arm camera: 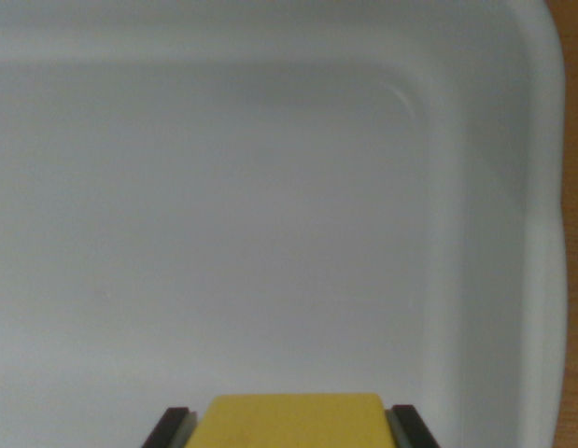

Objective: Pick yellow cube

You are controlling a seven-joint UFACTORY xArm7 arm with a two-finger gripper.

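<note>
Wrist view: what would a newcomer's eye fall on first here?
The yellow cube at the bottom centre, sitting between the two dark fingers of the gripper. Behind it, the pale white bin fills nearly the whole view, with a brown wooden surface at the wrist view's right edge.

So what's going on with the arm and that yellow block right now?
Gripper shut on yellow cube, fingers at both sides. White bin below, nothing else in it. Nothing in the way.

Single wrist view, looking steeply down into a white tub [513, 140], close above its floor. Tub's rounded corner at upper right; wooden bench [576, 280] strip along the right edge.
</note>
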